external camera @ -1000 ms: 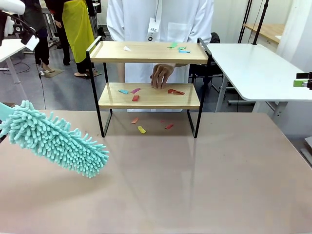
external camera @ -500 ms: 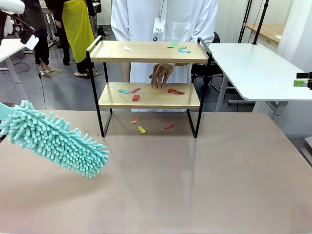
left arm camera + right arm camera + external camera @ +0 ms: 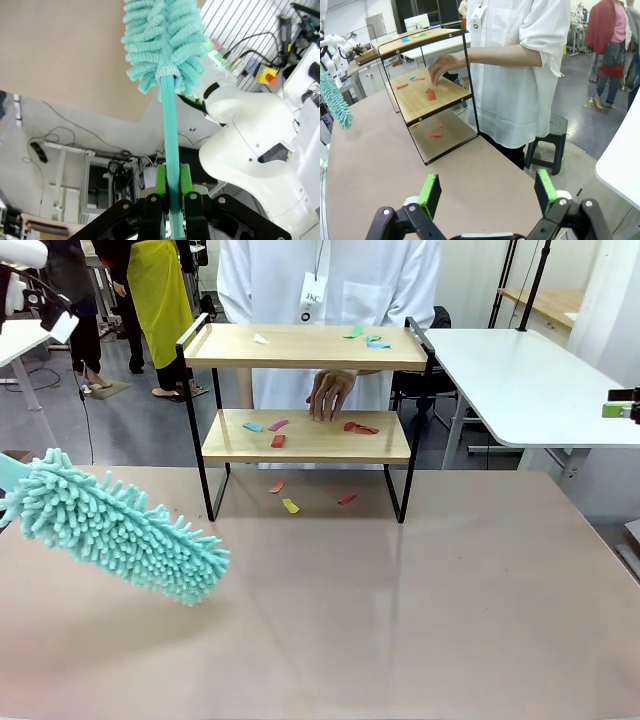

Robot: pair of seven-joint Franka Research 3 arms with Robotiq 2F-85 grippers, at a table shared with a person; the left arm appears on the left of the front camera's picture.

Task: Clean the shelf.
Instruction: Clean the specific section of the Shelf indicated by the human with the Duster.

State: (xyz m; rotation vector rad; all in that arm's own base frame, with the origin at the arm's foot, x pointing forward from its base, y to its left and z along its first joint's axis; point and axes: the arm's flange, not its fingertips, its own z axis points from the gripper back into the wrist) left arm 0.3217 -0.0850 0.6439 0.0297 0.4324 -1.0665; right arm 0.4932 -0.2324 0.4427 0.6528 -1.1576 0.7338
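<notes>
The shelf stands at the table's far middle, with coloured paper scraps on both boards and more on the table beneath. A person's hand rests on the lower board. A fluffy teal duster hangs low over the table's left side, well short of the shelf. In the left wrist view my left gripper is shut on the duster's handle. My right gripper is open with nothing between its fingers, far right of the shelf; its green pad shows at the front view's right edge.
The person in a white coat stands right behind the shelf. A white side table adjoins at the far right, and a black stool stands beside the person. The brown tabletop stretches bare in front of the shelf.
The duster has slid slightly right and down over the table. The person's body shifted a little; the hand stays on the lower board.
</notes>
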